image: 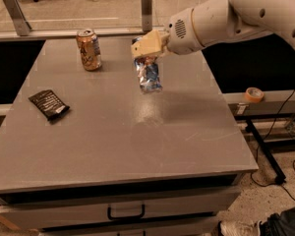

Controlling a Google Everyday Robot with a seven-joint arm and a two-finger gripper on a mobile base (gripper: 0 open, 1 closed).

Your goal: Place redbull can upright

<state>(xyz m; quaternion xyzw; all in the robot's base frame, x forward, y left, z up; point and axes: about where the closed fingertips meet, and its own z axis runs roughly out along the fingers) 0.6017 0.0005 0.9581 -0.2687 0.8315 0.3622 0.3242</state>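
Note:
The redbull can (148, 74) is a slim, dented blue-and-silver can held in my gripper above the grey table (123, 132), toward the back middle. My gripper (147, 47) reaches in from the right and sits right at the can's top, covering it. The white arm (221, 18) stretches back to the upper right. The can's base is off the table.
A gold-brown can (89, 49) stands upright at the table's back left. A black packet (48, 104) lies flat at the left. A tape roll (254, 94) sits on a ledge to the right. The table has a drawer handle (125, 213) in front.

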